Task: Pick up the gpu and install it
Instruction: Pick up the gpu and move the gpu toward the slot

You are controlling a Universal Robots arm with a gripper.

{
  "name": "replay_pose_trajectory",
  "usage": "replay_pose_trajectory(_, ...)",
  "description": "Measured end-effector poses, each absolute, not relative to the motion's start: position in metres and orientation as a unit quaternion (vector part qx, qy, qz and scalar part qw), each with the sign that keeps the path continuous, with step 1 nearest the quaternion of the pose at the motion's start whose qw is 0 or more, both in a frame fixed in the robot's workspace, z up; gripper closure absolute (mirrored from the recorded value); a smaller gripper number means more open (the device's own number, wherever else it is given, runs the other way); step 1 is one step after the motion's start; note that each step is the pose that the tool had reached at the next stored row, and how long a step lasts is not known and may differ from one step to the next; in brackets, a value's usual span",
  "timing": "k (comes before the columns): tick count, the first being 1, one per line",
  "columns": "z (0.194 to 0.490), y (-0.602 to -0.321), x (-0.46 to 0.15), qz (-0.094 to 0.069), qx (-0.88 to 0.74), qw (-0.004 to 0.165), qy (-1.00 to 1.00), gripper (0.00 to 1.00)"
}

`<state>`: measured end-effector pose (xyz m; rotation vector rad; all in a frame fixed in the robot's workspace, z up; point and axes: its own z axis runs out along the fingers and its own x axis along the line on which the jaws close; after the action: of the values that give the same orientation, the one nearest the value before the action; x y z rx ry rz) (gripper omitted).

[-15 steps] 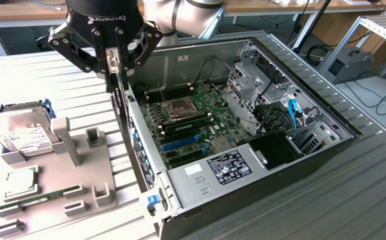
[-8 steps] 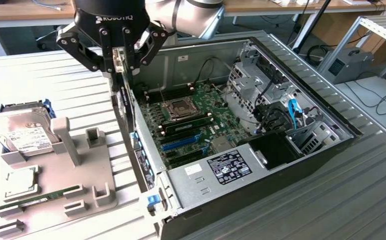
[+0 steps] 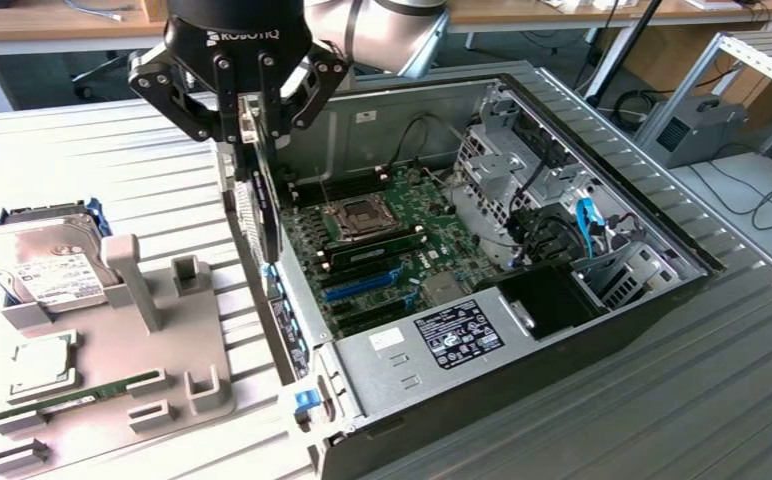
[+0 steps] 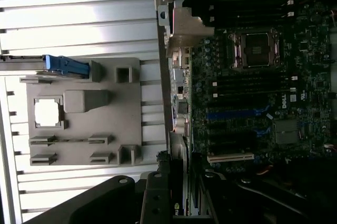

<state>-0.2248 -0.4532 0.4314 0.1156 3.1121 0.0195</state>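
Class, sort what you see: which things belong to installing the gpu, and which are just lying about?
In the job: gripper, the gpu it grips, open computer case, motherboard.
Lying about: hard drive, RAM stick, processor chip, grey holder tray.

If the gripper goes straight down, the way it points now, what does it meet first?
The gpu it grips hangs below the gripper, so the card's lower edge leads. That edge probably meets the computer case at its rear wall, beside the motherboard; depth is unclear.
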Motion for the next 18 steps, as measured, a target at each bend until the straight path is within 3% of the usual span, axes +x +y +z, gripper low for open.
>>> replay_pose_trajectory(18, 0.431, -0.453, -0.208, 0.006, 0.037, 0.014, 0.999, 0.74)
